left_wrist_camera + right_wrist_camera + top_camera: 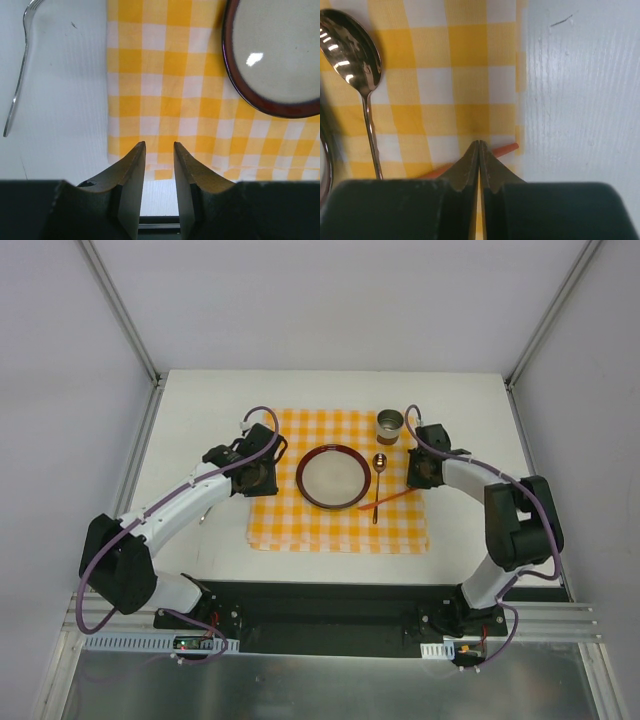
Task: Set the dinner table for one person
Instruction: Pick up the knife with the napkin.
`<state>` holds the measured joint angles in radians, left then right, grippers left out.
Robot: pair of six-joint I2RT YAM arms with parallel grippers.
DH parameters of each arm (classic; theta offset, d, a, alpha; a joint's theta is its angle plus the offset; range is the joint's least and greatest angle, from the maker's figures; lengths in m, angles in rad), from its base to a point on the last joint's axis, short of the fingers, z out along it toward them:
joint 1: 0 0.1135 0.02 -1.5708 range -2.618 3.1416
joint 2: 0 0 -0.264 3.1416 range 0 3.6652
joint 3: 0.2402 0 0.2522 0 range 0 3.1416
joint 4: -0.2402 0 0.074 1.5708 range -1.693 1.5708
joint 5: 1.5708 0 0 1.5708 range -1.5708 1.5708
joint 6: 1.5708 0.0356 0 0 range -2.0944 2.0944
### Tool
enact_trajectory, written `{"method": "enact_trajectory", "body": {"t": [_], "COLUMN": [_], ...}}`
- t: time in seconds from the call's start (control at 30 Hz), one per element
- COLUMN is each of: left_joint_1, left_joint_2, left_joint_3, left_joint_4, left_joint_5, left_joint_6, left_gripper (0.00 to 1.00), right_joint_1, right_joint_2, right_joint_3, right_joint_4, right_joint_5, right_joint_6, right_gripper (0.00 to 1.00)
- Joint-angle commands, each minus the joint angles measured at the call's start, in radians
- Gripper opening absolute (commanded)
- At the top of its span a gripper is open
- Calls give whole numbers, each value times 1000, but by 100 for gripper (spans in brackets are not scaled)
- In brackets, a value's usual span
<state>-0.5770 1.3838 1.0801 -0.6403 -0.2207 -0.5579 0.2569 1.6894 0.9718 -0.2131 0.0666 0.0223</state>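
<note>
A: Left gripper (159,145) status?
B: Jaws narrowly parted, gripping nothing; over checkered cloth (165,90) edge, lower centre of wrist frame.
A: Right gripper (479,143)?
B: Jaws pressed together, over orange stick (506,148).
A: Desk (200,415) location?
B: Centre of top view, carrying cloth, plate (332,478), spoon (378,480).

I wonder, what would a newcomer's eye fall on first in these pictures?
First, the orange-and-white checkered cloth, a dark-rimmed plate at its centre. Then the shiny spoon right of the plate, a metal cup at the cloth's far right corner, and a fork on the bare white table left of the cloth.
</note>
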Motion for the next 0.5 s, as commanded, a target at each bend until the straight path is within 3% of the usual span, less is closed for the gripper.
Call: {"method": "enact_trajectory", "body": {"t": [0.0,0.47], "left_joint_1": [-9,-9], "left_joint_2": [-49,-112], "left_joint_3": [-2,-32], "left_joint_4": [-19,-18], "left_joint_5": [-12,1], "left_joint_6": [3,-8], "left_gripper": [29,29], "right_joint_1": [-4,7], "right_joint_2": [-92,-273], "right_joint_3": [-41,-205], "right_joint_4": [-11,-6], "right_joint_5": [-5,7], "right_joint_6": [36,71], "right_gripper": [4,4]}}
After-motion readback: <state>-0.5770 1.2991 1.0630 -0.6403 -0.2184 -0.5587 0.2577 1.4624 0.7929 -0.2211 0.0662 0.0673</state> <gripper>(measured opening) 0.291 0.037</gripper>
